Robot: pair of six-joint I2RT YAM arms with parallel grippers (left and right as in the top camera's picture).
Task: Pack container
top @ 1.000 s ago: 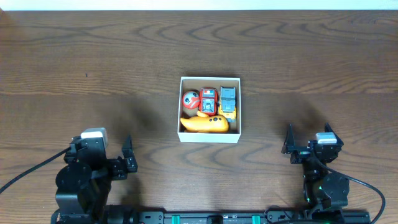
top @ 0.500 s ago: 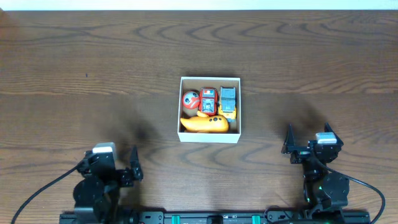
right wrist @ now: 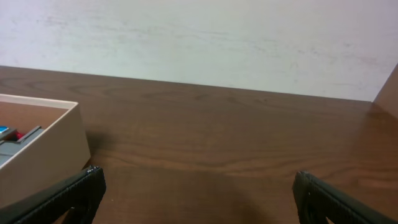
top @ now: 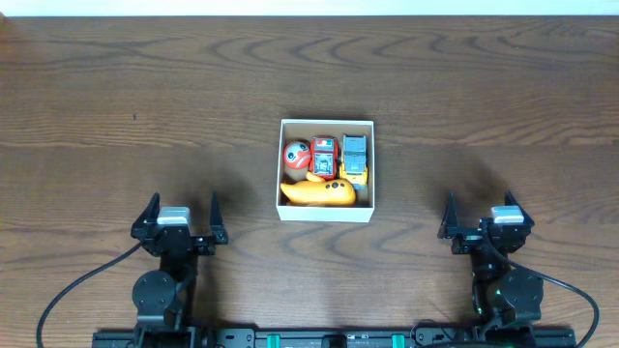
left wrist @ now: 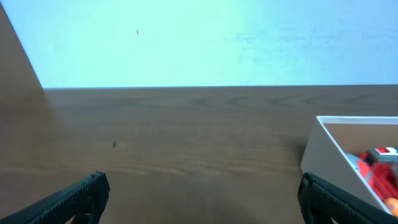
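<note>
The container (top: pixel 326 213) is a small white-walled cardboard box at the table's middle. It holds a red ball toy (top: pixel 296 153), a red toy car (top: pixel 323 155), a grey and yellow toy car (top: pixel 356 157) and an orange toy (top: pixel 317 192). My left gripper (top: pixel 181 216) is open and empty near the front edge, left of the box. My right gripper (top: pixel 479 215) is open and empty near the front edge, right of the box. The box's corner shows in the left wrist view (left wrist: pixel 323 152) and in the right wrist view (right wrist: pixel 59 149).
The wooden table (top: pixel 145 87) runs to a pale wall at the back (left wrist: pixel 217 43). Black cables (top: pixel 68 290) trail from both arm bases at the front edge.
My left arm has moved slightly forward and turned to face the far side, its gripper now open and level near the front edge. The right arm and the box have not moved.
</note>
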